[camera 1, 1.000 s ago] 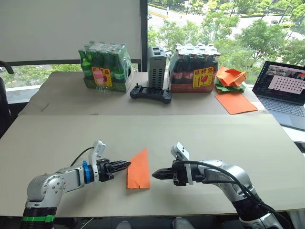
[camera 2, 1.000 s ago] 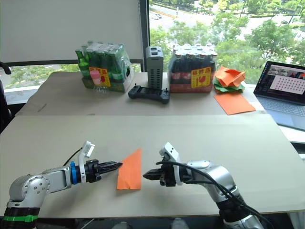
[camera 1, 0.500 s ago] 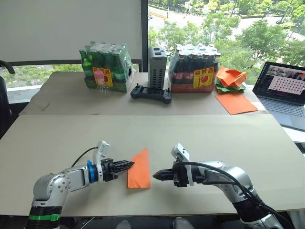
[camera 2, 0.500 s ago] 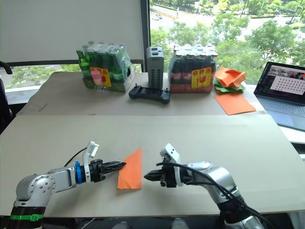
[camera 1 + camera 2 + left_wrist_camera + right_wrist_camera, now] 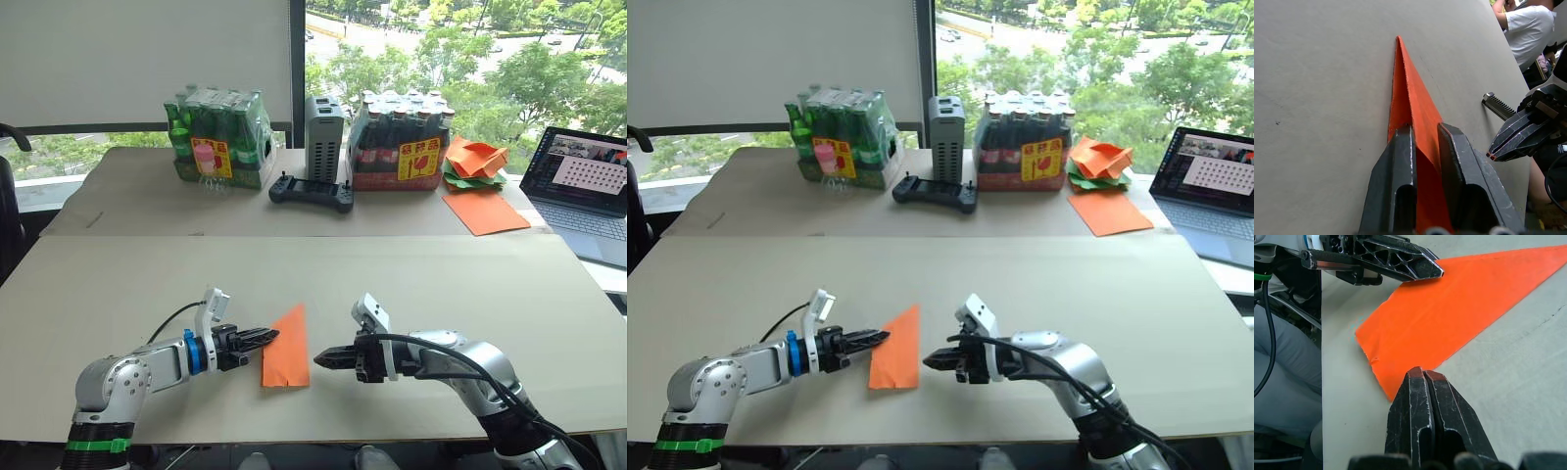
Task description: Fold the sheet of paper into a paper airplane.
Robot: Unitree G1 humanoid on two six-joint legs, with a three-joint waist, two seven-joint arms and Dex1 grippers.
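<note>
The sheet of paper (image 5: 286,348) is a bright-orange folded shape, long and pointed, lying flat on the near table with its point away from me. My left gripper (image 5: 271,336) reaches in from the left at table height. Its fingers (image 5: 1400,152) stand a narrow gap apart, and the paper's (image 5: 1418,105) left edge shows in that gap. My right gripper (image 5: 320,360) is shut and empty, its tip (image 5: 1423,374) just off the paper's (image 5: 1459,308) near right corner. In the right wrist view, the left gripper (image 5: 1436,270) rests at the paper's far edge.
On the far table stand a pack of green bottles (image 5: 217,137), a grey device (image 5: 323,132), a black controller (image 5: 311,191) and a pack of dark bottles (image 5: 400,142). A heap of crumpled papers (image 5: 475,160), a larger orange sheet (image 5: 483,211) and a laptop (image 5: 588,186) sit at right.
My left gripper has slid to the right, from the paper's left edge to a little way past it. The right gripper and the paper have stayed put.
</note>
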